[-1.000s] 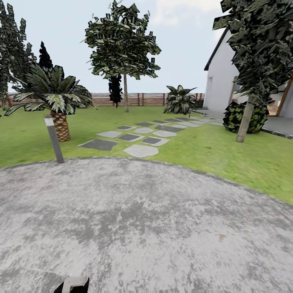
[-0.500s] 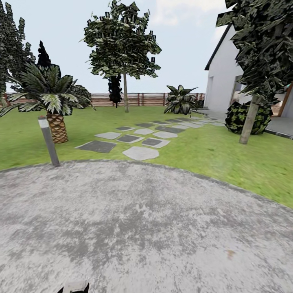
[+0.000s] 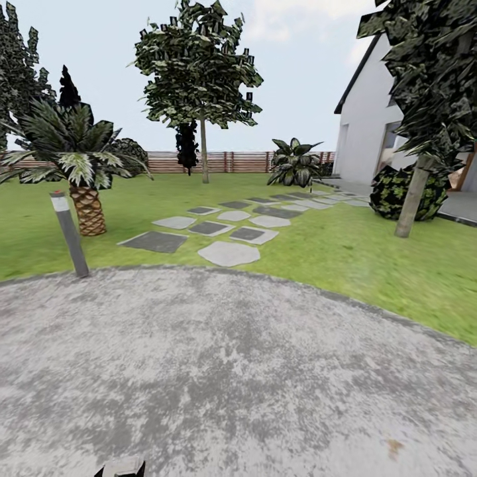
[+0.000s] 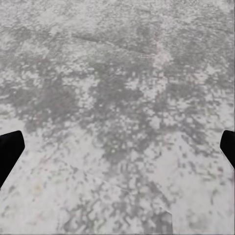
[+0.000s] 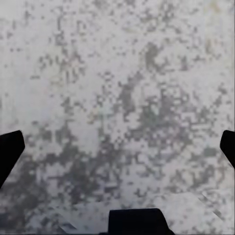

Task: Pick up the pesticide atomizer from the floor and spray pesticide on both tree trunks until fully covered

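Both claws hang spread wide and empty over mottled grey gravel paving (image 3: 238,371).
I'm in the driving leg: left gripper (image 4: 117,152) and right gripper (image 5: 117,152) carry nothing, and I can't spot the atomizer. One straight grey-brown tree trunk (image 3: 205,156) rises across the green lawn (image 3: 371,252), another leaning trunk (image 3: 412,199) nearer the white house (image 3: 361,132). Next I must find the sprayer; no containers around.

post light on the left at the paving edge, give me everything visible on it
The post light is a slim square-section bollard, dark grey on its shaft, with a pale band near the top and a small dark cap showing a reddish spot. It leans, top tilted toward the view's left. Its foot stands where the grey gravel paving meets the lawn, in front of the short palm. Nothing else touches it. Whether it is lit cannot be told.
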